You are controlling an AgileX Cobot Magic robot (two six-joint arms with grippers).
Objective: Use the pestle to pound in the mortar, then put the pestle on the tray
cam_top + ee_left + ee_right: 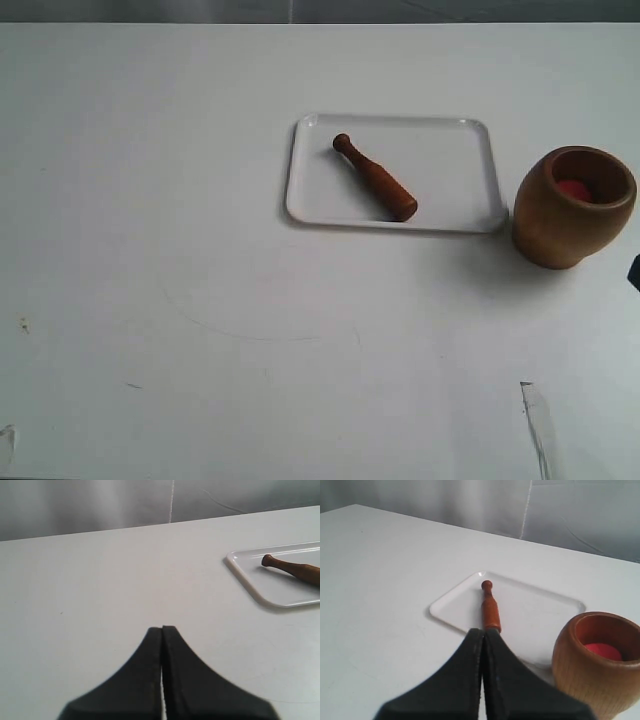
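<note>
The dark reddish-brown pestle (375,177) lies diagonally on the white tray (470,180), knob end toward the far left corner. The light-brown mortar (572,207) stands upright on the table just right of the tray, with something red inside it. In the right wrist view the pestle (489,607), tray (540,615) and mortar (597,662) all show beyond my right gripper (483,630), which is shut and empty. My left gripper (162,628) is shut and empty over bare table, well away from the tray (250,582) and pestle (292,568). Neither gripper shows in the exterior view.
The white table (200,300) spreads wide to the left and front of the tray. A dark sliver (635,272) shows at the right edge of the exterior view. A grey backdrop (100,505) rises behind the table's far edge.
</note>
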